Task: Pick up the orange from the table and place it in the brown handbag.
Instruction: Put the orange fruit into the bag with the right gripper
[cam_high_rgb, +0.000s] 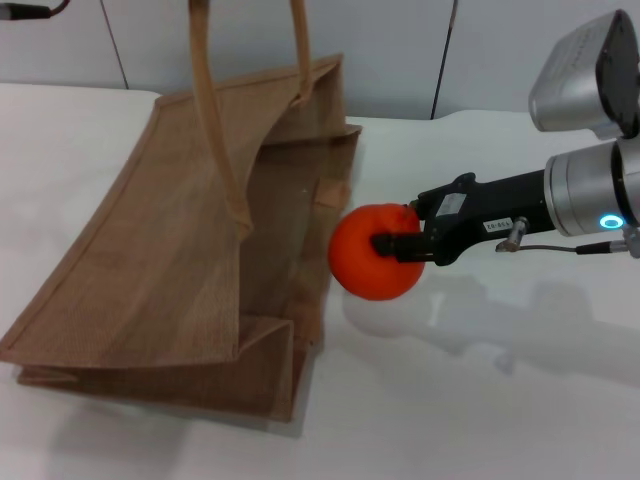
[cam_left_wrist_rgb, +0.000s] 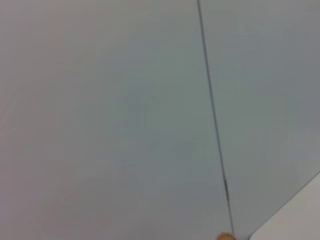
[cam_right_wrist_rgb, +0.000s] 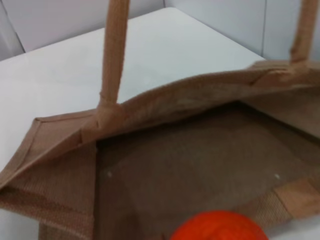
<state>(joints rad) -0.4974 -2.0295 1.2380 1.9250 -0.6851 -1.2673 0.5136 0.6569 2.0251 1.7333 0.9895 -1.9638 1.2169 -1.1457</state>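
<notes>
The right gripper (cam_high_rgb: 392, 243) reaches in from the side with its dark jaws pinching the orange (cam_high_rgb: 372, 253), holding the fruit clear above the white worktop (cam_high_rgb: 480, 400), where a soft shadow lies beneath it. Just ahead of the jaws stands the brown handbag (cam_high_rgb: 170, 260), its open mouth turned toward the fruit and its two lighter handles (cam_high_rgb: 215, 130) rising out of sight. The orange hangs right beside the bag's near edge, at the opening, not inside it. From the right wrist the bag's mouth gapes wide, the woven inner wall (cam_right_wrist_rgb: 200, 160) plain to see, with the top of the orange (cam_right_wrist_rgb: 220, 227) showing just in front of the rim. The left gripper is nowhere to be seen; its wrist camera faces mostly a pale grey wall panel (cam_left_wrist_rgb: 100, 120) with a thin seam.
</notes>
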